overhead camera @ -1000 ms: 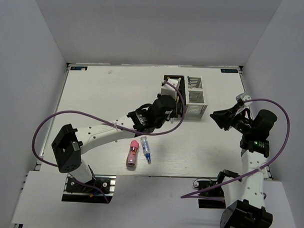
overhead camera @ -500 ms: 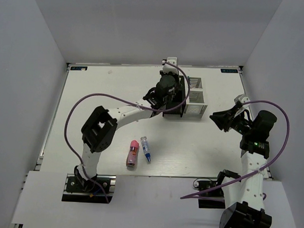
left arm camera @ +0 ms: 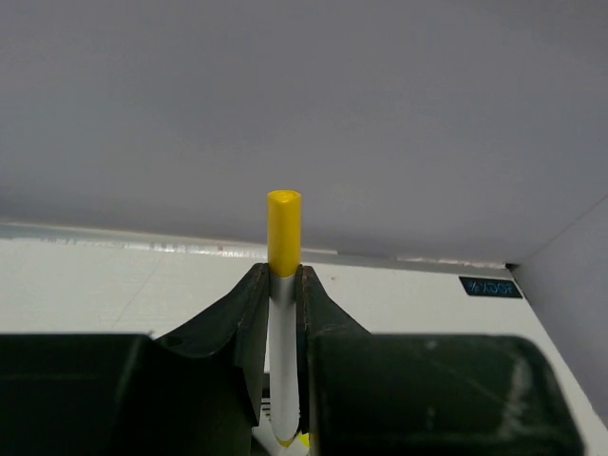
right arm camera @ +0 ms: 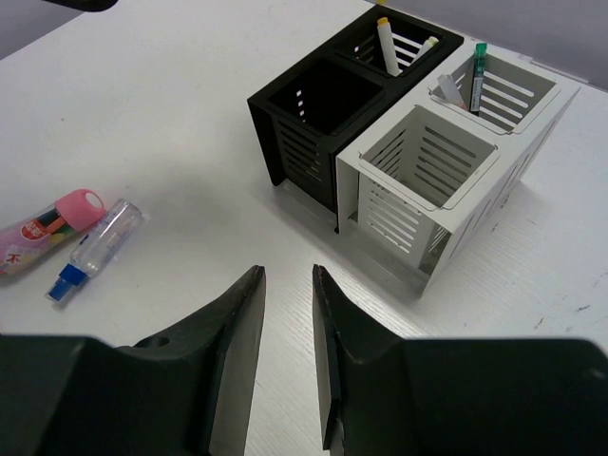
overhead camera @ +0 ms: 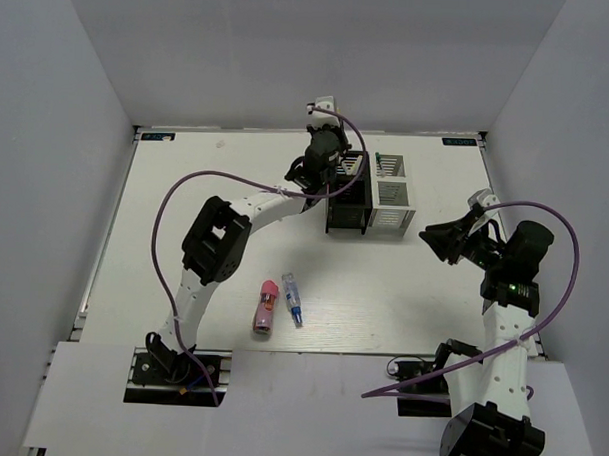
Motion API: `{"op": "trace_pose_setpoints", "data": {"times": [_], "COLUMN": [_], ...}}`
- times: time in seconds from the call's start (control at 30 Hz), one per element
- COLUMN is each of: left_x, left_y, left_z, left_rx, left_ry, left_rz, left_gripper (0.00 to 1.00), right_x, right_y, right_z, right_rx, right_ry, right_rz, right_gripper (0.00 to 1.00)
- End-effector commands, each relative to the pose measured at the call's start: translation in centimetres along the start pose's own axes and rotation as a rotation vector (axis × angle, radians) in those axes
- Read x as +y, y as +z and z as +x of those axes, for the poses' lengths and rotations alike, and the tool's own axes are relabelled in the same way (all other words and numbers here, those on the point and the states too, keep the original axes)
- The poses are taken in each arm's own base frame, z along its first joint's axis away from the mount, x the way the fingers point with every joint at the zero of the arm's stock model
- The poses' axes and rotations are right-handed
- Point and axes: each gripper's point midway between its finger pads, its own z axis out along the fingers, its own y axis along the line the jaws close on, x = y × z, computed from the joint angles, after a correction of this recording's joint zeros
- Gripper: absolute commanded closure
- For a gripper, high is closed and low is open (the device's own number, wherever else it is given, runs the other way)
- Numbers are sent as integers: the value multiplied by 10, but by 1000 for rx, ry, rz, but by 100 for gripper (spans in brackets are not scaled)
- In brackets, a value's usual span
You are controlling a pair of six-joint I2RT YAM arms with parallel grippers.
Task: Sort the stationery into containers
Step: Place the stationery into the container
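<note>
The pink tube (overhead camera: 266, 307) and the clear blue-tipped tube (overhead camera: 293, 299) are laid side by side on the table (overhead camera: 185, 204). The right gripper (right arm camera: 285, 275) is held parted and empty, facing the adjoining black box (overhead camera: 347, 204) and white box (overhead camera: 394, 196). Above the black box, 1 yellow-ended pen (left arm camera: 283, 228) is clamped in the left gripper (left arm camera: 283, 285).

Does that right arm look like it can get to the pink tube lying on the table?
Probably yes. The pink tube lies in the open, with bare table between it and the empty, open right gripper. The clear tube close beside it, on the gripper's side, may crowd the grasp.
</note>
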Motion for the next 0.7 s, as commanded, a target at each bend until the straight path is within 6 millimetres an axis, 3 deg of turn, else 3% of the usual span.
{"op": "trace_pose_setpoints", "data": {"times": [0.0, 0.17, 0.37, 0.47, 0.5, 0.53, 0.57, 0.6, 0.63, 0.67], "left_x": [-17, -16, -14, -12, -12, -11, -11, -13, -9, -11], "left_y": [7, 11, 12, 10, 10, 10, 8, 8, 5, 3], "left_z": [-8, 17, 25, 31, 31, 33, 38, 30, 42, 34], "left_rx": [-6, 32, 47, 63, 63, 70, 82, 72, 96, 83], "left_ry": [-33, -21, -22, -22, -22, -17, -12, -18, -5, -13], "left_rz": [57, 59, 55, 50, 50, 48, 54, 57, 61, 65], "left_gripper": [100, 100, 100, 85, 69, 60, 55, 50, 38, 32], "right_x": [1, 2, 1, 0, 1, 0, 0, 0, 0, -1], "right_y": [0, 0, -1, -1, -1, -1, -1, 0, 0, 0], "right_z": [5, 5, 6, 6, 7, 7, 8, 9, 10, 8], "right_rx": [1, 2, 2, 3, 3, 3, 4, 6, 9, 8], "right_ry": [5, 8, 5, 5, 5, 5, 6, 7, 7, 1], "right_rz": [-20, -21, -16, -14, -16, -13, -15, -15, -15, -15], "right_gripper": [68, 68, 68, 68, 68, 68, 68, 66, 64, 63]}}
